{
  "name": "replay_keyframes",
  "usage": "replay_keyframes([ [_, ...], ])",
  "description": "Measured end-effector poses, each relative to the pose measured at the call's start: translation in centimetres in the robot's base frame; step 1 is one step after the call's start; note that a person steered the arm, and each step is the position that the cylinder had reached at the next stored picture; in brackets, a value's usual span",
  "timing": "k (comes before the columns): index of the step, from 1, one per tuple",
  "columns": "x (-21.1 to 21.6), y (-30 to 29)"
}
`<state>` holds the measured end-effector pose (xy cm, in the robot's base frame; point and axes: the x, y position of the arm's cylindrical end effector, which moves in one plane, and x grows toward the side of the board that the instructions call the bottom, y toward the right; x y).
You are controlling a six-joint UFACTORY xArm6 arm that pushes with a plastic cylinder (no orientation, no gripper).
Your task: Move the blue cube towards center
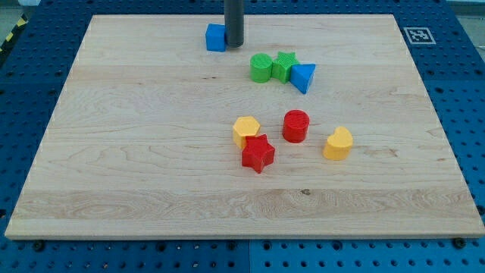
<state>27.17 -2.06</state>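
- Gripper there is none on this arm: it ends in a straight dark rod, and my tip [235, 45] rests on the tabletop [151, 167] near the view's top edge, touching or just beside the right face of the blue cube [216, 37]. No jaws exist to spread or press together.
- Blue cube sits close to the top edge of the board, a little left of its middle line, well apart from the centre.
- Lower and to the right of my tip lies a row of three touching blocks: a green cylinder [261, 68], a green star-shaped block [285, 66] and a blue triangular block [304, 77].
- Nearer the board's centre stand a yellow hexagonal block [246, 131] touching a red star [258, 153] just below it, a red cylinder [295, 126] to their right, and a yellow block with a rounded, heart-like outline [339, 143] further right; its exact shape is hard to make out.
- Tabletop is a pale wooden board with visible grain and a few dark knots, lying on a blue perforated base [455, 91] that shows all around it.
- A black-and-white square marker [417, 34] sits just off the board's upper right corner.
- Yellow-and-black striped tape [9, 38] is cut off at the view's upper left.
- Rod's upper part runs out of the view's top, so the arm itself is hidden.
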Motion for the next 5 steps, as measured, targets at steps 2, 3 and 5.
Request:
replay_keyframes([
  [2,3.3,0.0],
  [3,4.4,0.0],
  [5,2.3,0.9],
])
